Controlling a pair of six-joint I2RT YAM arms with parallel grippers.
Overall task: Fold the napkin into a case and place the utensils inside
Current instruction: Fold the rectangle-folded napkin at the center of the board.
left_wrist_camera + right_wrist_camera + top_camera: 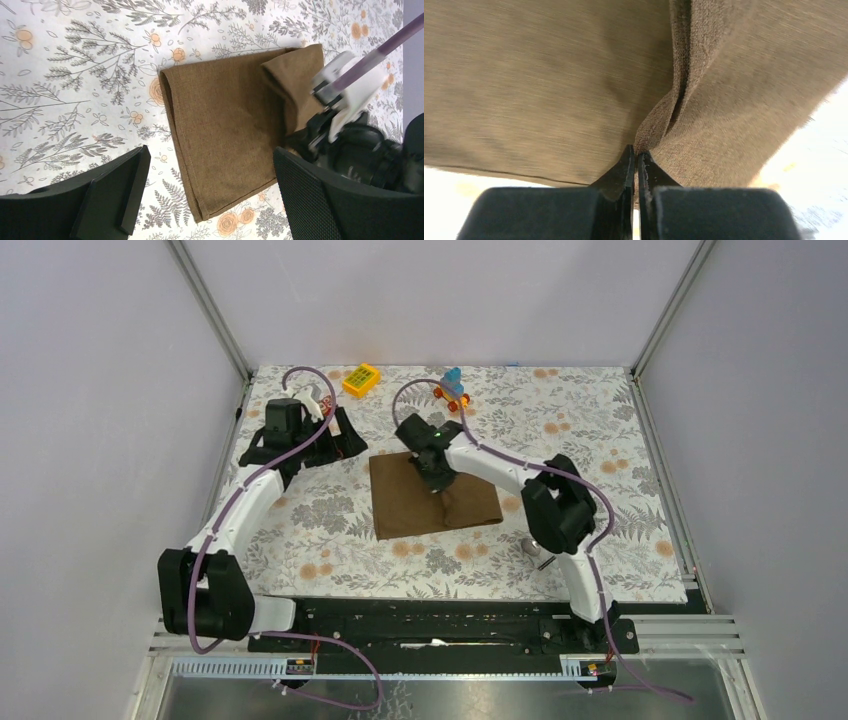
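Find the napkin (410,505) flat mid-table on the floral tablecloth (600,420). Looks doubled into a rectangle, w/ its right end turned over as a flap (292,75). Not a case yet, so prob. partway thru the folding.

See the right gripper (636,152) down on that right part, jaws pressed together and nipping a raised ridge of cloth right at the flap edge. Gripped there, most likely, to pull the flap leftwards over the rest & narrow it toward a pouch.

See the left gripper (210,150) spread wide, holding nothing, hanging above the tablecloth just off the napkin's far-left corner & pointed at it. Prob. parked there to stay out of the fold's way, yet close enough to pin the left edge if the cloth slides.

Spot the utensils near-right, off the napkin, just beside the right arm: silver spoon (530,547) & dark stick (546,562), both partly hidden by the arm. Set aside there, presumably, till a pocket exists to take them.

Disregard the yellow block (361,379) & blue-orange toy (452,388) at the far edge.

Watch for the thin pinch slipping, or the soft cloth dragging as one piece instead of folding.
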